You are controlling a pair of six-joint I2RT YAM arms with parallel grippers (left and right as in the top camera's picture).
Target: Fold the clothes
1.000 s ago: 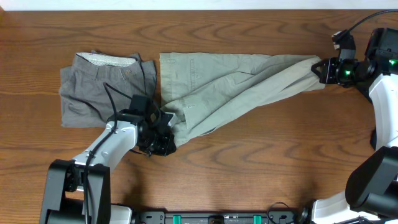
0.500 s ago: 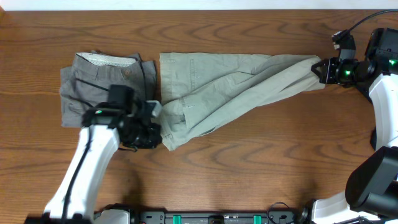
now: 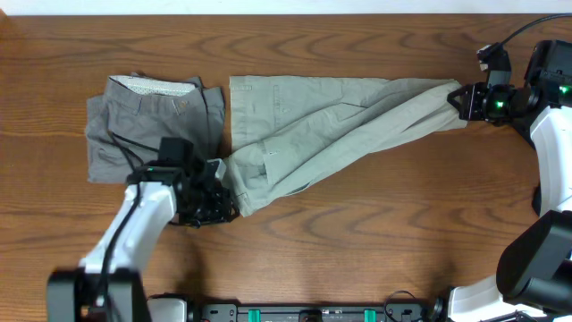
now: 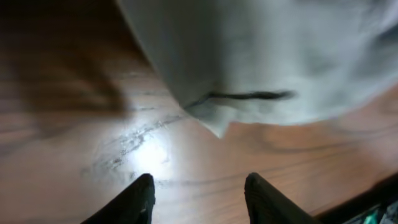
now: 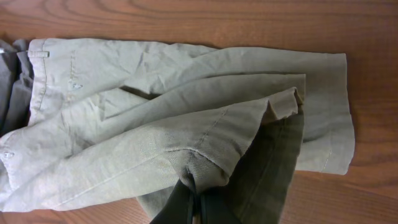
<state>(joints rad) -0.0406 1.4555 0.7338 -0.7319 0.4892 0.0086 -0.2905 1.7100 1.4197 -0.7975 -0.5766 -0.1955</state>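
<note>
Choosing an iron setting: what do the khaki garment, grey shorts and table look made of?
The khaki garment: woven cotton-like twill, matte; soft creases, stitched seams. The grey shorts: similar matte woven cloth, probably cotton. The table: wood or wood-look laminate, slight sheen; grain lines show.

L wrist cam fully blurred: khaki shorts (image 4: 261, 62) soft, cut by top edge; left gripper (image 4: 200, 193) cut at btm edge. Overhead: its jaws too dark/small to tell. R wrist cam: right gripper (image 5: 198, 205) pinching cloth in its fingertips, dark grey shorts (image 5: 7, 74) cut at left edge.
</note>
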